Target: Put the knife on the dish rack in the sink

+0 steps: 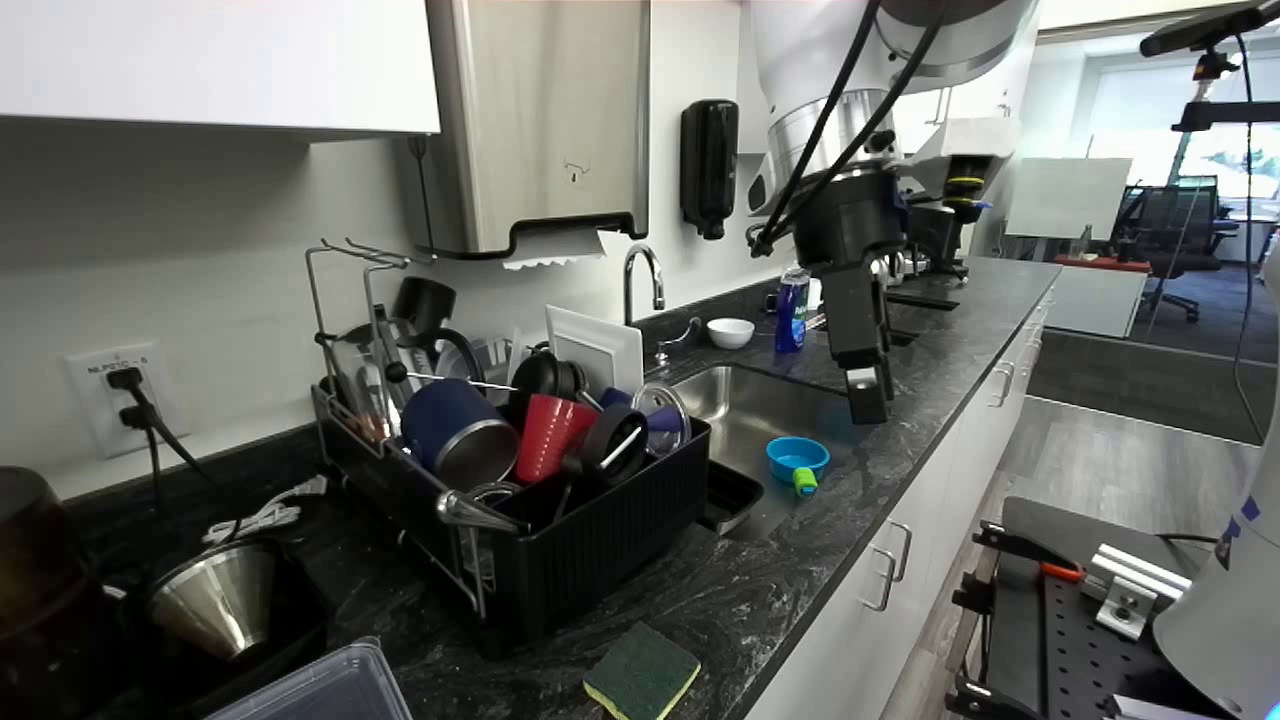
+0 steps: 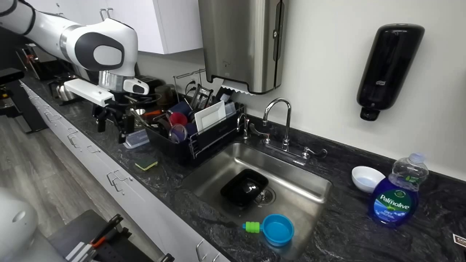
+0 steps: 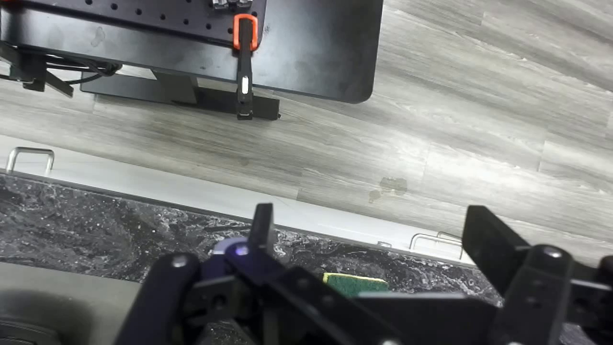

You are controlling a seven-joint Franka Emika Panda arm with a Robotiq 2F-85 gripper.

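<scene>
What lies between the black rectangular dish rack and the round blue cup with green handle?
A black rectangular container, inside the recessed steel sink; this shows in both exterior views.

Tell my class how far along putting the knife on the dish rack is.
Looks done: nothing I can confirm; the dish rack stands on the counter beside the sink, crowded with cups and utensils, but I cannot make out the knife.
In hand: nothing; the claw is open, with nothing between its fingers.
Left: probably finding, gripping and placing the knife, unless it lies hidden among the utensils.
</scene>
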